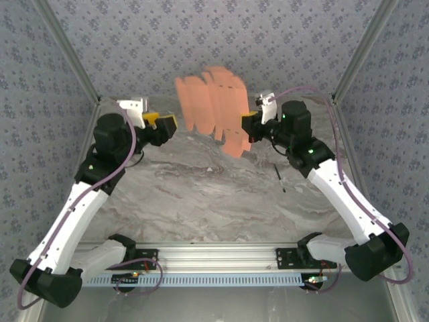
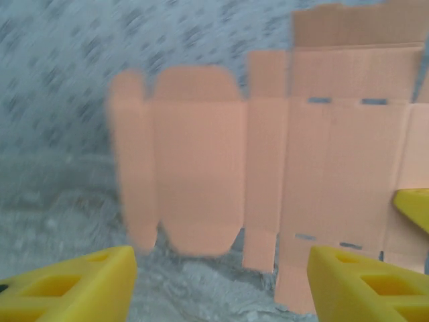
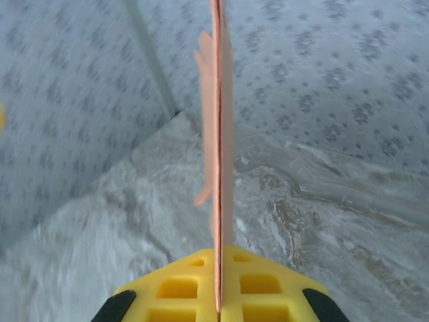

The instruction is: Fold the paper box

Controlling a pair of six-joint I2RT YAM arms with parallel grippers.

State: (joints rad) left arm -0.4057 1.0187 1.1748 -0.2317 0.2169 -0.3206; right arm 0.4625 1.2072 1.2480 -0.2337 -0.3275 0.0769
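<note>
The paper box (image 1: 213,105) is a flat salmon-orange die-cut sheet with tabs and flaps, held upright above the back of the marble table (image 1: 201,194). My right gripper (image 1: 249,125) is shut on its right edge. In the right wrist view the sheet (image 3: 218,134) stands edge-on, pinched between the yellow fingers (image 3: 268,282). My left gripper (image 1: 165,126) hovers just left of the sheet, open and apart from it. The left wrist view faces the sheet (image 2: 268,154), with that gripper (image 2: 221,288) spread wide below it and holding nothing.
Patterned walls (image 1: 201,33) close in the back and sides, with metal corner posts (image 1: 355,60). A thin dark stick (image 1: 279,178) lies on the table near the right arm. An aluminium rail (image 1: 214,255) runs along the near edge.
</note>
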